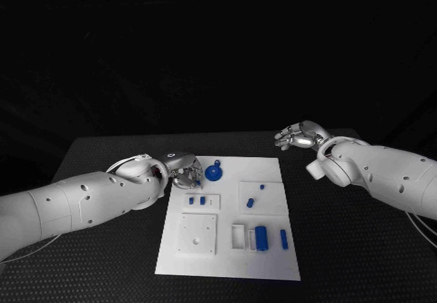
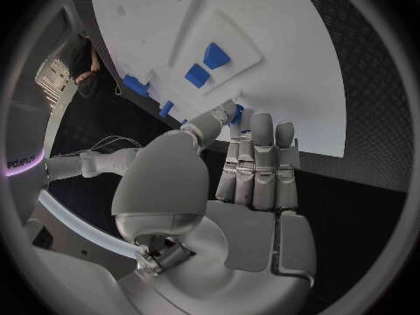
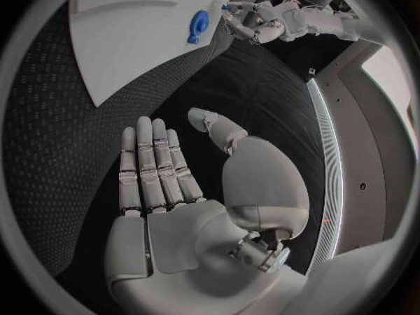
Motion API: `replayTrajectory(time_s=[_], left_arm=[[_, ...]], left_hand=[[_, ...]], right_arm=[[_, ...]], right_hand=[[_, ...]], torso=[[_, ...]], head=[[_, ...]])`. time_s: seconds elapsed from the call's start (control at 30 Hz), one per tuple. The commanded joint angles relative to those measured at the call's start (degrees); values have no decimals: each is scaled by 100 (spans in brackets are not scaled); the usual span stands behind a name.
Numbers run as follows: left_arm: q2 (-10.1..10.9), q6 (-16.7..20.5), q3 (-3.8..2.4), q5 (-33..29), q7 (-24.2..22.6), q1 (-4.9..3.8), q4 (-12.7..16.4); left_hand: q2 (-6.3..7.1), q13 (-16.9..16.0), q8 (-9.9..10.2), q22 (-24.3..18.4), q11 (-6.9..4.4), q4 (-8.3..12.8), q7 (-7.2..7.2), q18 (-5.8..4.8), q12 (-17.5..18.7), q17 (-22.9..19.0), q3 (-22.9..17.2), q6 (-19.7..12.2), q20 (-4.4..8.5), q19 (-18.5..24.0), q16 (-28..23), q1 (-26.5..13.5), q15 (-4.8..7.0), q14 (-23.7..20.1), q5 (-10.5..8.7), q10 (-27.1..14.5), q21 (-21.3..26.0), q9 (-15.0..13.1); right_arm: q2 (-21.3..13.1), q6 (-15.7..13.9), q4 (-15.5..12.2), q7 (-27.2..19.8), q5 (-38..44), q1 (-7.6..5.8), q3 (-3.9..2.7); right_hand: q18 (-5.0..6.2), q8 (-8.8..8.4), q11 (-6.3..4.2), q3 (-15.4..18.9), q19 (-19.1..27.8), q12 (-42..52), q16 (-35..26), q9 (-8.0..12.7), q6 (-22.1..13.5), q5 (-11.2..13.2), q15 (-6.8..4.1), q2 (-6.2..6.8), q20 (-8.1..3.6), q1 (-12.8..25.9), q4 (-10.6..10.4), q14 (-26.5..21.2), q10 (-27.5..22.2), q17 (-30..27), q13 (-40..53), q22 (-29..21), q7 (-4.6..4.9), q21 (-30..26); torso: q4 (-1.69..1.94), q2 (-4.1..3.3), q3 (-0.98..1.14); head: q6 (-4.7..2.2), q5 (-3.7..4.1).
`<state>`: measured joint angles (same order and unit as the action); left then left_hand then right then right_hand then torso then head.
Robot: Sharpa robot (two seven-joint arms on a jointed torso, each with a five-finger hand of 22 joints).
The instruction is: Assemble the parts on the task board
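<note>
- The black table (image 1: pixel 109 271) carries the task board (image 1: pixel 237 173), a white plate lying flat at its middle, with bare black surface on every side of the board.
- The task board has raised white blocks and shallow recesses; the square block with small holes (image 1: pixel 197 234) sits at the board's near left corner, close to that edge.
- The left hand (image 1: pixel 182 169) hangs over the board's left edge near the far corner. In the head view its fingers bunch together just beside the round blue wheel-shaped part (image 1: pixel 213 172); in the left wrist view the fingers lie straight and side by side with the thumb angled across toward them, and a small blue piece (image 2: pixel 236 114) shows at the tips. It may be pinched there, but I cannot tell for sure.
- The right hand (image 1: pixel 300 136) is off the board, past its far right corner, over bare table. The right wrist view shows it flat and open, palm empty, fingers close together.
- That same right wrist view also shows the wheel-shaped part from the side, with the left hand just beyond it.
- A thick blue cylinder lies beside the white trays at the board's near right, a thin bar (image 1: pixel 283 238) beside it.
- Two short blue pegs (image 1: pixel 197 200) sit in the small block at mid-left.
- Two small pegs are on the centre-right plate.
</note>
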<state>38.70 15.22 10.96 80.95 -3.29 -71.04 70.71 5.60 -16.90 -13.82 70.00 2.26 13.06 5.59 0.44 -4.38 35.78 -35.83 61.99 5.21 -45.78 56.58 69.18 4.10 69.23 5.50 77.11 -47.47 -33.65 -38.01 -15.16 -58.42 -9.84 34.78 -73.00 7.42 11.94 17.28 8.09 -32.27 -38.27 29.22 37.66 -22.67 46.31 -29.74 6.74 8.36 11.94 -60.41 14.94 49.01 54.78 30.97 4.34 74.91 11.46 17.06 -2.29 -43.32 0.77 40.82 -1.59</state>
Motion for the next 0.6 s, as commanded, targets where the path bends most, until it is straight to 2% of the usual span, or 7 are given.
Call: replayTrajectory(time_s=[0.03,0.37,0.6], left_arm=[[-39,-117,3,-30,-3,-2,-17],[-64,-172,9,-2,-14,-1,-64],[-64,-283,13,-3,-17,-1,-25]], left_hand=[[-60,6,-19,21,-4,23,-5,-7,30,12,-12,30,435,-59,39,9,0,37,25,52,-39,-4],[-66,15,-24,71,-10,26,-5,10,35,41,-15,27,451,-107,109,9,7,54,27,55,-90,7],[-70,17,-24,79,-10,26,-4,12,35,46,-16,26,452,-110,120,7,8,56,26,56,-95,9]], right_arm=[[0,71,-10,-44,3,0,-1],[0,67,-11,-45,3,0,-1],[4,69,-6,-46,3,0,-1]], right_hand=[[104,38,9,37,-36,-20,-5,10,-14,-38,17,-23,21,42,8,-29,-10,-6,-9,116,27,-28],[104,38,9,37,-37,-21,-4,11,-15,-38,17,-22,22,41,9,-29,-10,-7,-9,117,27,-31],[104,39,9,38,-38,-21,-4,11,-15,-37,17,-22,22,42,9,-29,-10,-8,-9,117,27,-33]], torso=[[-7,-4,1],[-9,-1,7],[-6,1,4]], head=[[9,-2],[22,-5],[44,-2]])
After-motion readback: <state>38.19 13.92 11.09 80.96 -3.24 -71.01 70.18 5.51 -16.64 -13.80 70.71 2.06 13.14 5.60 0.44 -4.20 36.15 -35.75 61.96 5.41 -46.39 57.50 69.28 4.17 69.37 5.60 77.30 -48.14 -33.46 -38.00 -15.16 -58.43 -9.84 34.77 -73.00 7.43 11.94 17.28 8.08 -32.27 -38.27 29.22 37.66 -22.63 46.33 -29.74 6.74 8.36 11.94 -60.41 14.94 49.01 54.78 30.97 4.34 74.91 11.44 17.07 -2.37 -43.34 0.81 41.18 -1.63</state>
